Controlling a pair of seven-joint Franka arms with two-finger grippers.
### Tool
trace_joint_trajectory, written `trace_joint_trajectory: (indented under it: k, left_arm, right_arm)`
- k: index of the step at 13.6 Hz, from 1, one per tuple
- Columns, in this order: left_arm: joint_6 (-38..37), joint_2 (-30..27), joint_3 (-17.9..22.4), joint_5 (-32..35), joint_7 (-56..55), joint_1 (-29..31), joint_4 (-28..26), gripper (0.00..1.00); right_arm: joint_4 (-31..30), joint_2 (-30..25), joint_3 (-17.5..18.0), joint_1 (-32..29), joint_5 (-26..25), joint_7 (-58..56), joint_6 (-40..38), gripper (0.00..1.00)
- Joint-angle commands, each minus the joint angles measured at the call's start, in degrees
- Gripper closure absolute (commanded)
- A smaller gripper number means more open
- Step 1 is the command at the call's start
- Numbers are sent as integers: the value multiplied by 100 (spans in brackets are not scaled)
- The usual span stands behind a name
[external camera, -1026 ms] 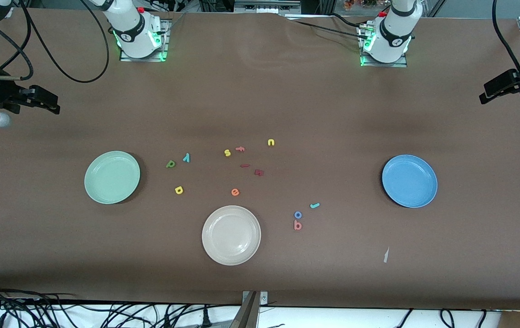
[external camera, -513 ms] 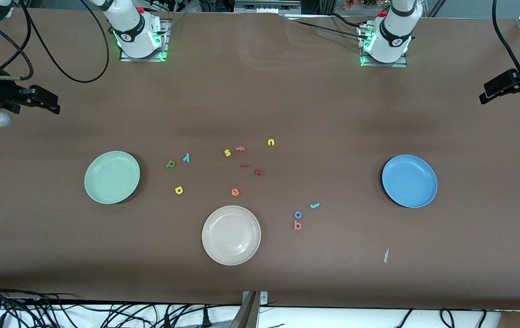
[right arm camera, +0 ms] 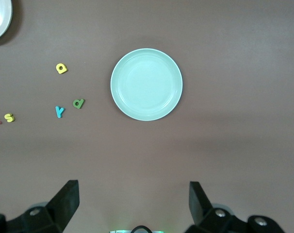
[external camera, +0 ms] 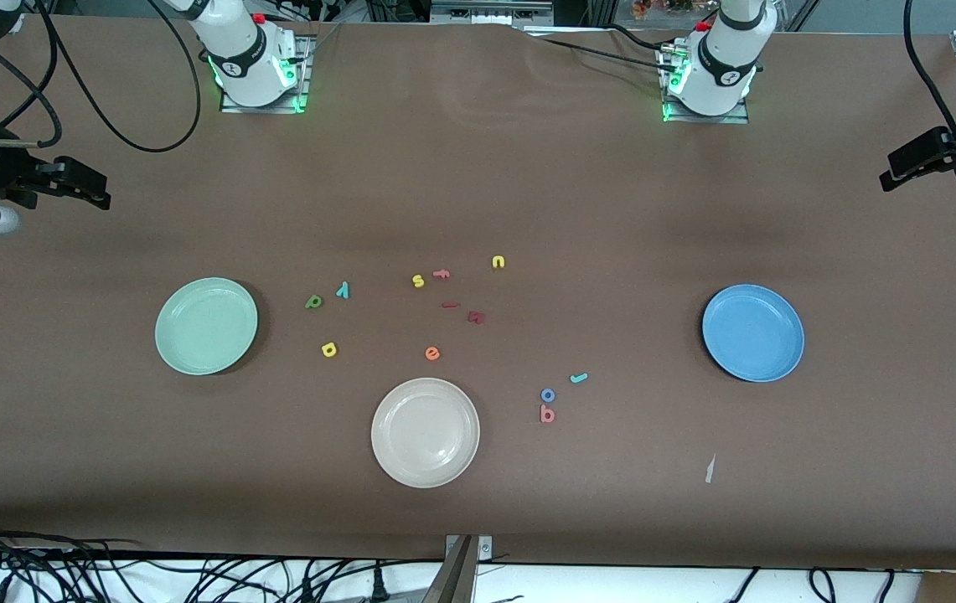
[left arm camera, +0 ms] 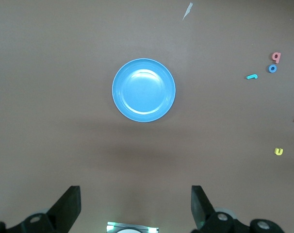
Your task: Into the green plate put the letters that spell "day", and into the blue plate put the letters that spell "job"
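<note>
I judge the six target letters to be light, soft foam: thin, low on the table (external camera: 612, 209) and easy to nudge aside. I plan to pinch each across a straight stem or outer edge, descending vertically. The dark green "d" (external camera: 313, 301) and teal "y" (external camera: 343, 290) lie just beside each other, with the yellow "a" (external camera: 328, 349) nearer the front camera; all three are near the green plate (external camera: 167, 352), which is empty. The teal "j" (external camera: 579, 378), blue "o" (external camera: 548, 394) and salmon "b" (external camera: 547, 414) cluster between the cream plate (external camera: 385, 461) and the blue plate (external camera: 788, 360), also empty; "o" and "b" nearly touch, so I take "j" first.

The left claw (left arm camera: 136, 206) hangs spread high over its end of the table; the right claw (right arm camera: 134, 203) likewise, spread and holding nothing. Open table surrounds both plates. The decoy letters (external camera: 444, 289) sit mid-table, well apart from both approach paths.
</note>
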Motion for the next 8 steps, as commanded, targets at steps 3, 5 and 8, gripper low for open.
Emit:
trace_joint_trajectory:
  k: [3,5,8]
  left_arm:
    - [-78,29,-33,-99,-43,-40,118,0]
    - [-78,29,-33,-89,-34,-40,118,0]
    - [-78,29,-41,-125,-34,-49,118,0]
  right_arm:
    - [39,3,-22,8,62,-109,-79,0]
    - [39,3,-13,8,62,-109,-79,0]
    - [39,3,-13,8,62,-109,-79,0]
